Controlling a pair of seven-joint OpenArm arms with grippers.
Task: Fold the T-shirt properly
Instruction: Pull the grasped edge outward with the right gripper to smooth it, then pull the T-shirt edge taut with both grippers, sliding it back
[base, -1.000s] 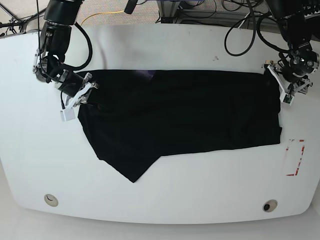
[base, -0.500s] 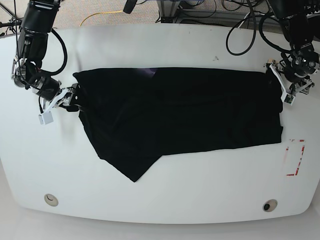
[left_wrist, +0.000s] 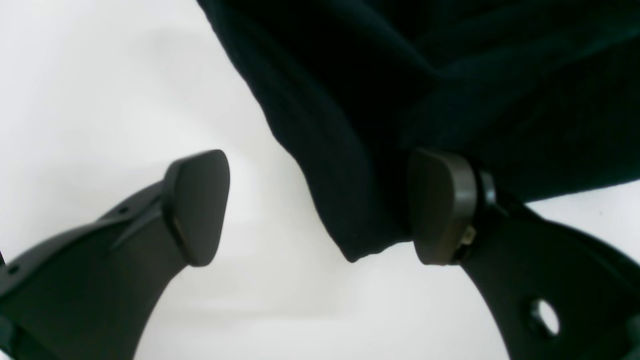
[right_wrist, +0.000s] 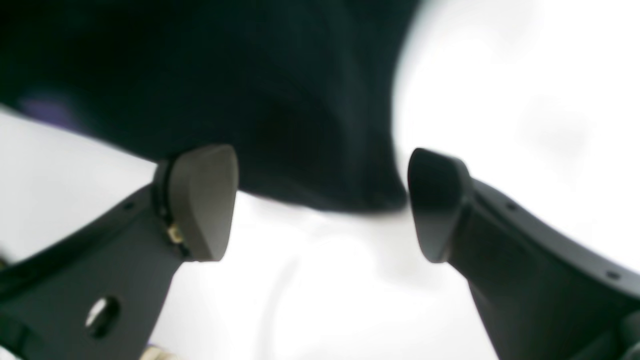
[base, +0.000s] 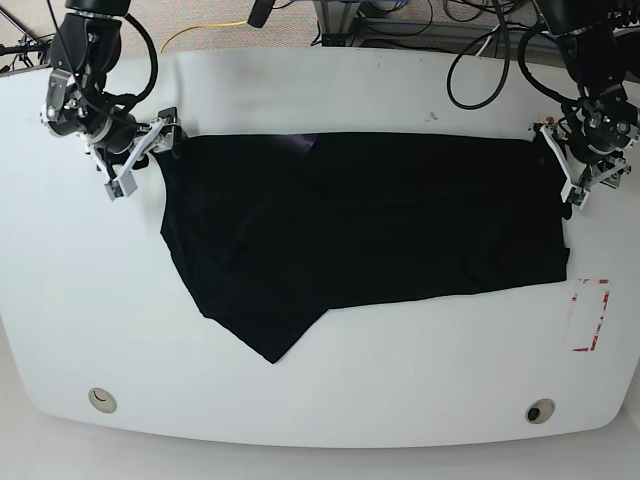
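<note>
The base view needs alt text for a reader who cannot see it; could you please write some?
A black T-shirt lies spread on a white table, one corner trailing toward the front edge. An open gripper sits at each far corner: left, right.

T-shirt (base: 370, 230) flat on table (base: 330, 400), grippers at both ends (far corners).

a robotics lab or test bench, by the look of it. a broad white tabletop (base: 330, 400) with rounded corners fills the base view, with two round fittings (base: 101, 400) set near its front corners and a red-marked rectangle (base: 590, 315) by its right edge. two black robot arms (base: 85, 70) are mounted at the far corners. beyond the far edge, loose black cables (base: 480, 60) and a yellow cable (base: 205, 30) trail over a speckled carpet floor (base: 200, 12), beside metal frame legs (base: 335, 20).
</note>
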